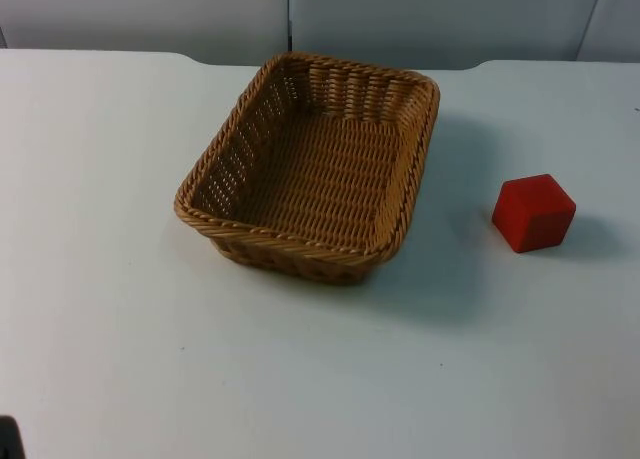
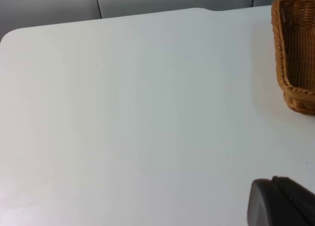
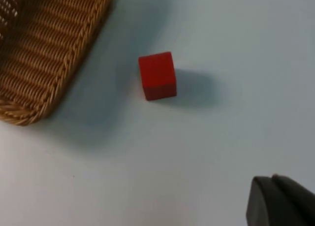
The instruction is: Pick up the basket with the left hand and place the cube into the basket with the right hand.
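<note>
On the white surface (image 1: 120, 309) we see a tan wicker basket (image 1: 312, 169) standing upright near the middle, its opening facing up and nothing inside it, one short end turned toward the grey wall (image 1: 400, 14) at the back. A red cube (image 1: 533, 213) sits to its right, well apart from the rim, resting flat on the surface with a soft shadow behind it. From the left wrist view we make out one corner of the basket (image 2: 295, 53), cut off by the picture edge, across a wide stretch of bare surface; the left gripper (image 2: 281, 202) hangs above the surface well apart from the basket, and we see just one dark fingertip of it, so we cannot tell whether its fingers are apart or together. From the right wrist view we see the cube (image 3: 157, 75) lying near the basket's woven side (image 3: 54, 53), not touching it, with much of the basket cut off. The right gripper (image 3: 281, 201) hovers above the surface at some distance from the cube, again showing a single dark fingertip, and we cannot tell how its fingers stand.
</note>
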Robot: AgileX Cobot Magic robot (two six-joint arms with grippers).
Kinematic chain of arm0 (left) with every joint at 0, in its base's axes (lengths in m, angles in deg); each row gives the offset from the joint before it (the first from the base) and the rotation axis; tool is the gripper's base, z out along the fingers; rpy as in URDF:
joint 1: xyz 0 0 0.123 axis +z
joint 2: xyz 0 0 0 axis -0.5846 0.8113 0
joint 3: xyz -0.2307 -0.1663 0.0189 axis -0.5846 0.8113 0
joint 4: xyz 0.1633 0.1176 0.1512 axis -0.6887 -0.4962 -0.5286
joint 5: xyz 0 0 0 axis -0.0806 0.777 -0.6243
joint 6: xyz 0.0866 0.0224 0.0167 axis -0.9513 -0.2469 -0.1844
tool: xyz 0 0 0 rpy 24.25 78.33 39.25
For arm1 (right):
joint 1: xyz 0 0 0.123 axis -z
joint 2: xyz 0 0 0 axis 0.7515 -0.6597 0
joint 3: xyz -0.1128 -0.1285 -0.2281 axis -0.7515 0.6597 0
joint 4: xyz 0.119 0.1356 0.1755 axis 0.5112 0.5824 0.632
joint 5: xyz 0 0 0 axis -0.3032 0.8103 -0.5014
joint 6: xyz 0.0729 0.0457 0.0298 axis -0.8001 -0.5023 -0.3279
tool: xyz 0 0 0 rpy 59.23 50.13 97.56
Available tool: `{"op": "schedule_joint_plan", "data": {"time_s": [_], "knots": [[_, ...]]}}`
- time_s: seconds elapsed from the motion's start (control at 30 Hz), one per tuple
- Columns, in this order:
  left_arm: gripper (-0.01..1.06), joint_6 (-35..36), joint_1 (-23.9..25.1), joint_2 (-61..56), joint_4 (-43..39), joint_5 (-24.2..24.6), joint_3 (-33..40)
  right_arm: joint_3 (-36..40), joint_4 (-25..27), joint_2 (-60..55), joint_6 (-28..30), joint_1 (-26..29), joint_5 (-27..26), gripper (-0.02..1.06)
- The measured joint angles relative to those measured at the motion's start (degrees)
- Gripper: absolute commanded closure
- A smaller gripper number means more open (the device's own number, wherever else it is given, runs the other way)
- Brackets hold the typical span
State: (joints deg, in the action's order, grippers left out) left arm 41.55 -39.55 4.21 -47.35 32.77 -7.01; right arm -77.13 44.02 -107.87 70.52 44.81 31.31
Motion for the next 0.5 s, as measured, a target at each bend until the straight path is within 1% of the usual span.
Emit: {"op": "schedule_joint_plan", "data": {"time_s": [0.1,0.17,0.2,0.23,0.33,0.37,0.4,0.43,0.5], "knots": [[1.05,0.0,0.0,0.0,2.0,-0.1,-0.1,0.0,-0.5,2.6,-0.4,0.0,0.0,1.05],[1.05,-0.8,0.0,1.2,6.5,-0.1,-1.4,0.0,-0.5,3.2,-0.7,0.0,0.3,1.05],[1.05,-2.3,0.0,3.0,9.2,-0.1,-2.6,0.0,-0.5,3.3,-0.7,0.0,0.6,1.05],[1.05,-2.3,0.0,3.0,9.2,-0.1,-2.6,0.0,-0.5,3.3,-0.7,0.0,0.6,1.05],[1.05,-9.4,0.0,10.4,19.6,0.2,-7.1,0.0,-0.5,3.3,-0.8,0.0,1.1,1.05],[1.05,-11.1,0.0,13.5,21.9,0.5,-8.8,0.0,-0.5,3.3,-0.8,0.0,1.1,1.05],[1.05,-11.1,0.0,13.5,21.9,0.5,-8.8,0.0,-0.5,3.3,-0.8,0.0,1.1,1.05],[1.05,-12.4,0.0,17.8,25.0,1.3,-11.0,0.0,-0.5,3.3,-0.8,0.0,1.2,1.05],[1.05,-13.2,0.0,24.1,27.3,2.7,-13.4,0.0,-0.5,3.3,-0.8,0.0,1.4,1.05]]}}
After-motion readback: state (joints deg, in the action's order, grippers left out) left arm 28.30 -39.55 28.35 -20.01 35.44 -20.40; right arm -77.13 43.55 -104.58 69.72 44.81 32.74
